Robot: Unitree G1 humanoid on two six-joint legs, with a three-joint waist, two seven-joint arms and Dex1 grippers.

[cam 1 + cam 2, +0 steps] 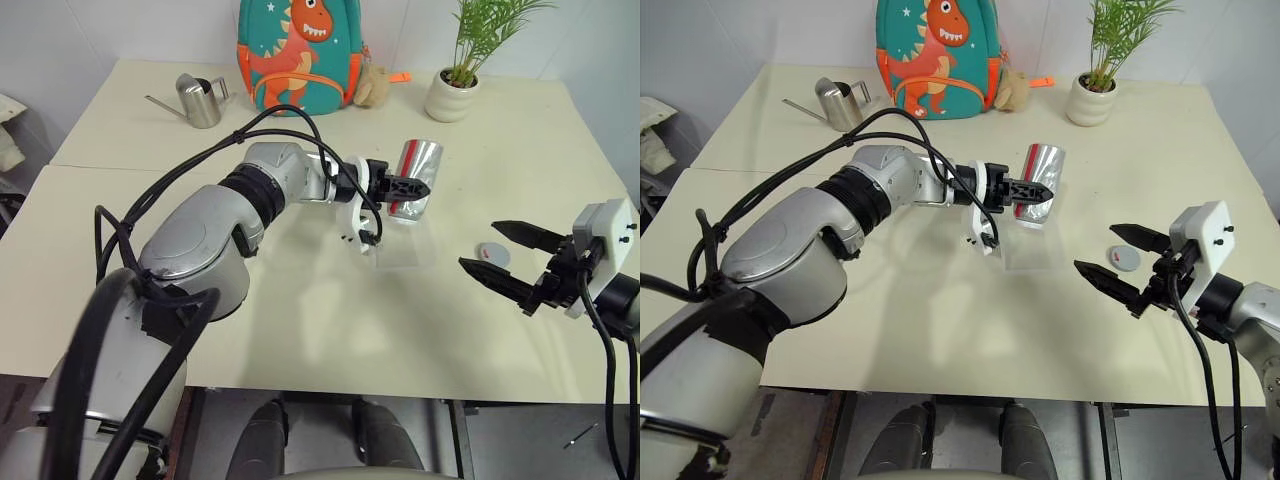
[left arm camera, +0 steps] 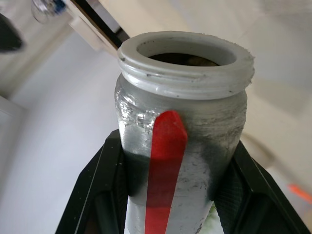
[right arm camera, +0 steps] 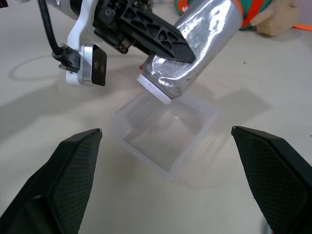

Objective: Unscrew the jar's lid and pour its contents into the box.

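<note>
Silvery jar point(image 1: 414, 178), red stripe, uncapped, tilted mouth-down over clear box point(image 3: 163, 134) mid-counter point(image 1: 300, 320); left pincer point(image 1: 412, 187) clenched on it. Lid point(image 1: 493, 254) beside box. Right pincer point(image 1: 502, 260) spread wide, empty, near counter edge.

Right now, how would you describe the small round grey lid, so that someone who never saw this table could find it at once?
Start at the cream table and find the shallow clear plastic box near its middle, under the tilted silvery jar with a red stripe. The small flat round grey lid lies on the table beside that box, towards the open black-fingered right gripper. Unlike its neighbours it is a flat disc with a red mark.
</note>
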